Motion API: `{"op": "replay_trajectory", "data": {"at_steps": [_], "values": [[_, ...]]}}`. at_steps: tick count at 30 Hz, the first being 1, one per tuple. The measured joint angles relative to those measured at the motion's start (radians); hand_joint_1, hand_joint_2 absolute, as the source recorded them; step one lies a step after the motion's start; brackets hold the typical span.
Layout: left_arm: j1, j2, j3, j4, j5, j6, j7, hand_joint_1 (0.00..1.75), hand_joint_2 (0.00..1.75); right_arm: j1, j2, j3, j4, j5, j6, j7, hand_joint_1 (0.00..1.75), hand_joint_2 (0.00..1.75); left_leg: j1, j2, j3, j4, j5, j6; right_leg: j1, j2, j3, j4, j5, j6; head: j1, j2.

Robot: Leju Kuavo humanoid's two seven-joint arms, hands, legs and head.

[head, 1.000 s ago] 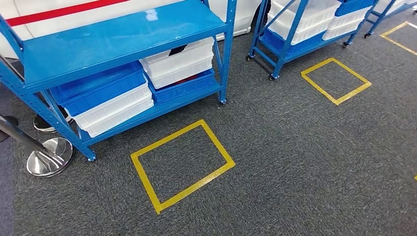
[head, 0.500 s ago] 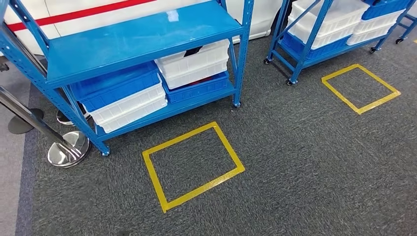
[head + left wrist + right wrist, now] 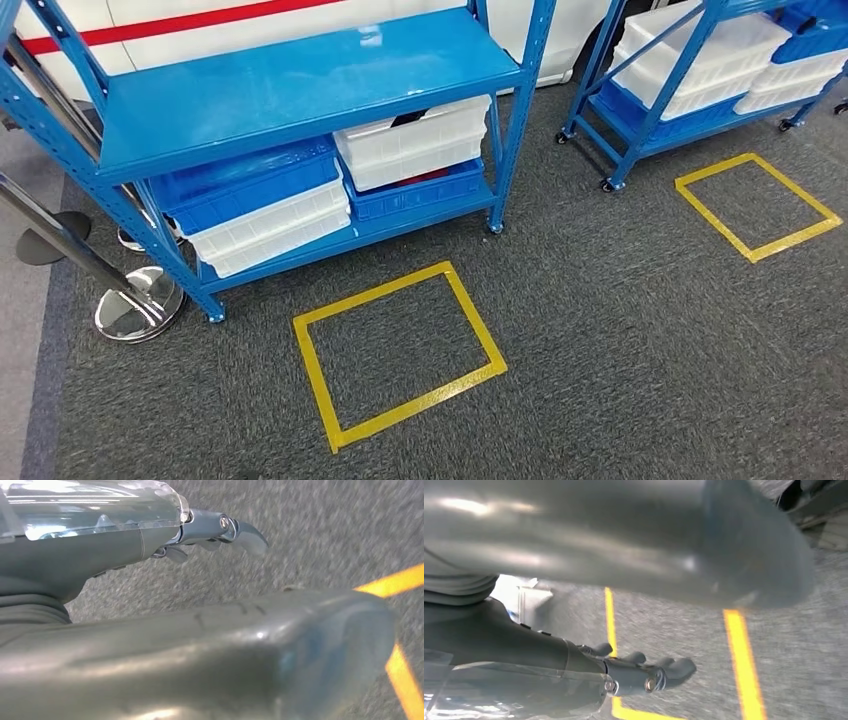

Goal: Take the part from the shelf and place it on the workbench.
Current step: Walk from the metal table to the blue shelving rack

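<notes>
Left hand [image 3: 200,580]: seen in the left wrist view, hanging over grey carpet [image 3: 640,340], thick thumb in the foreground, darker fingers [image 3: 240,530] extended and apart, nothing held. Right hand [image 3: 624,645]: seen in the right wrist view, also over carpet, fingers [image 3: 674,670] extended and apart from the thumb, nothing held; yellow tape lines run on the floor beyond it.

Shelf [image 3: 300,85]: blue steel rack, standing on the carpet at the far left of the head view. Its upper board is bare blue. Lower board carries two stacks of bins side by side. Left stack: blue bin [image 3: 250,185] on top of white bins [image 3: 270,225]. Right stack: white bins [image 3: 415,145] on top of a blue bin [image 3: 420,192]. Contents of the bins are hidden by the upper board, so the part cannot be made out.

Floor marking [image 3: 398,352]: yellow tape rectangle on the carpet, just in front of the shelf's lower edge, nearer its right post.

Second rack [image 3: 660,110]: blue, on castors, at the far right, holding white and blue bins. Second yellow rectangle [image 3: 757,207] lies in front of it.

Stanchion [image 3: 135,300]: chrome round base with slanting post, beside the shelf's front left foot.
</notes>
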Motion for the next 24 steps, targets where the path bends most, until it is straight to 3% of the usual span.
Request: {"op": "replay_trajectory", "data": {"at_steps": [2, 3, 4, 5, 6, 7, 9, 10, 12, 14, 15, 16, 18, 19, 20, 21, 24], "values": [[-0.001, 0.000, 0.000, 0.000, 0.001, 0.000, 0.000, 0.00, 0.00, 0.001, 0.000, -0.002, 0.000, -0.001, 0.001, -0.001, 0.00, 0.00, 0.001, -0.007, 0.028, -0.004, -0.023, 0.002, -0.002, 0.006, -0.097, 0.095, -0.051, 0.005, 0.000, 0.000], [0.000, 0.000, 0.000, 0.000, 0.001, 0.000, 0.000, 0.00, 0.00, 0.001, -0.001, -0.003, 0.000, 0.001, 0.001, -0.001, 0.00, 0.00, 0.002, -0.014, 0.045, -0.004, -0.036, 0.000, -0.002, 0.007, -0.134, 0.112, -0.076, 0.007, 0.000, 0.000], [0.001, 0.000, 0.000, 0.000, 0.001, 0.000, 0.000, 0.00, 0.00, 0.003, -0.002, -0.004, 0.000, 0.005, 0.001, -0.001, 0.00, 0.00, 0.003, -0.023, 0.064, -0.004, -0.051, -0.002, -0.003, 0.008, -0.157, 0.104, -0.087, 0.008, 0.000, 0.000], [0.002, -0.001, 0.000, 0.000, 0.001, 0.000, 0.000, 0.00, 0.00, 0.005, -0.003, -0.004, 0.000, 0.011, 0.001, -0.001, 0.00, 0.00, 0.004, -0.033, 0.083, -0.004, -0.065, -0.005, -0.003, 0.010, -0.167, 0.071, -0.075, 0.009, 0.000, 0.000], [0.003, -0.002, 0.000, 0.000, 0.001, 0.000, 0.000, 0.00, 0.00, 0.009, -0.004, -0.004, 0.000, 0.018, 0.001, 0.000, 0.00, 0.00, 0.006, -0.043, 0.102, -0.004, -0.080, -0.008, -0.004, 0.018, -0.169, 0.017, -0.032, 0.010, 0.000, 0.000], [0.002, -0.002, 0.000, 0.000, 0.001, 0.000, 0.000, 0.00, 0.00, 0.015, -0.005, -0.004, 0.001, 0.023, 0.001, 0.000, 0.00, 0.00, 0.008, -0.051, 0.118, -0.004, -0.094, -0.011, -0.004, 0.033, -0.168, -0.043, 0.039, 0.011, 0.000, 0.000], [-0.001, -0.003, 0.000, 0.001, 0.001, 0.000, 0.000, 0.00, 0.00, 0.021, -0.006, -0.004, 0.004, 0.027, 0.001, 0.001, 0.00, 0.00, 0.009, -0.069, 0.140, -0.013, -0.120, -0.021, -0.001, 0.056, -0.164, -0.122, 0.147, 0.002, 0.000, 0.000], [-0.002, -0.004, 0.000, 0.001, 0.001, 0.000, 0.000, 0.00, 0.00, 0.020, -0.007, -0.004, 0.005, 0.028, 0.001, 0.001, 0.00, 0.00, 0.010, -0.075, 0.148, -0.016, -0.124, -0.027, 0.001, 0.058, -0.160, -0.138, 0.169, -0.006, 0.000, 0.000], [-0.003, -0.004, 0.000, 0.001, 0.001, 0.000, 0.000, 0.00, 0.00, 0.013, -0.008, -0.004, 0.005, 0.030, 0.001, 0.002, 0.00, 0.00, 0.010, -0.076, 0.150, 0.001, -0.108, -0.039, 0.004, 0.042, -0.135, -0.151, 0.152, -0.025, -0.001, 0.000], [-0.004, -0.004, 0.000, 0.001, 0.001, 0.000, 0.000, 0.00, 0.00, 0.014, -0.008, -0.004, 0.005, 0.031, 0.003, 0.002, 0.00, 0.00, 0.009, -0.047, 0.102, 0.103, -0.068, -0.046, 0.003, 0.025, -0.095, -0.169, 0.132, -0.040, -0.001, 0.000], [-0.004, -0.004, 0.000, 0.001, 0.001, 0.000, 0.000, 0.00, 0.00, 0.015, -0.008, -0.003, 0.005, 0.031, 0.006, 0.002, 0.00, 0.00, 0.009, -0.029, 0.058, 0.172, -0.063, -0.047, 0.004, 0.016, -0.074, -0.177, 0.119, -0.044, -0.001, 0.000], [-0.005, -0.004, 0.000, 0.001, 0.001, 0.000, 0.000, 0.00, 0.00, 0.016, -0.008, -0.003, 0.005, 0.032, 0.010, 0.002, 0.00, 0.00, 0.009, -0.016, 0.011, 0.233, -0.079, -0.048, 0.005, 0.007, -0.052, -0.182, 0.104, -0.048, -0.001, 0.000], [-0.003, -0.004, 0.000, 0.001, 0.001, 0.000, 0.000, 0.00, 0.00, 0.016, -0.009, -0.004, 0.005, 0.030, 0.015, 0.001, 0.00, 0.00, 0.009, -0.009, -0.069, 0.291, -0.171, -0.050, 0.008, -0.003, -0.006, -0.187, 0.070, -0.049, -0.001, 0.000], [0.000, -0.004, 0.000, 0.001, 0.002, 0.000, 0.000, 0.00, 0.00, 0.016, -0.009, -0.004, 0.005, 0.027, 0.016, -0.001, 0.00, 0.00, 0.009, -0.008, -0.095, 0.286, -0.218, -0.050, 0.009, -0.005, 0.019, -0.187, 0.052, -0.050, -0.001, 0.000], [0.004, -0.004, 0.000, 0.001, 0.002, 0.000, 0.001, 0.00, 0.00, 0.014, -0.009, -0.004, 0.005, 0.026, 0.017, -0.003, 0.00, 0.00, 0.008, -0.006, -0.112, 0.261, -0.240, -0.047, 0.010, -0.010, 0.045, -0.188, 0.034, -0.050, -0.001, 0.000], [0.008, -0.004, 0.000, 0.001, 0.002, 0.000, 0.001, 0.00, 0.00, 0.013, -0.009, -0.004, 0.005, 0.029, 0.018, -0.005, 0.00, 0.00, 0.006, 0.000, -0.124, 0.221, -0.220, -0.040, 0.012, -0.015, 0.071, -0.188, 0.015, -0.050, -0.001, 0.000], [0.012, -0.001, 0.000, 0.002, 0.003, 0.004, -0.002, 0.00, 0.00, 0.018, -0.008, 0.003, 0.008, 0.054, 0.027, -0.007, 0.00, 0.00, -0.012, 0.050, -0.142, 0.096, 0.018, -0.012, 0.017, -0.032, 0.131, -0.182, -0.042, -0.042, 0.000, 0.000]]}}
